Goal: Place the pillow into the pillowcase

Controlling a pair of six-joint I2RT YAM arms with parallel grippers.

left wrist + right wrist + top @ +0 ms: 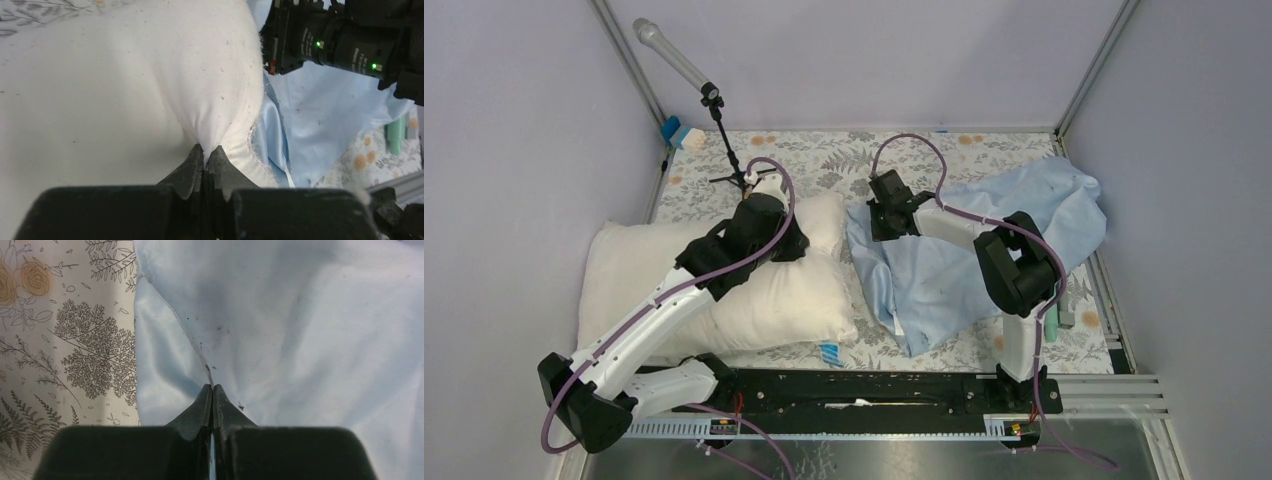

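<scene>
Cream cloth fills the left side of the desk (824, 155). It is the pillow (764, 300), fat and puffy, lying flat on the grey flowery cover. The left pincer (206, 150) is pressed tight on a little fold of the pillow, close to its far right corner. The cloth bunches up into a small peak where the two fingers bite it.

On the right side lies the pillowcase (984, 240), thin, light blue and all wrinkled. Its near left edge sits just beside the pillow. Its far right part heaps up by the wall. The right pincer (212, 387) is shut on a ridge of the blue cloth near the left edge, and a crease runs up from its tips.

The pillow is not inside the pillowcase.

A microphone on a small stand (724, 130) is at the far left of the desk.
</scene>
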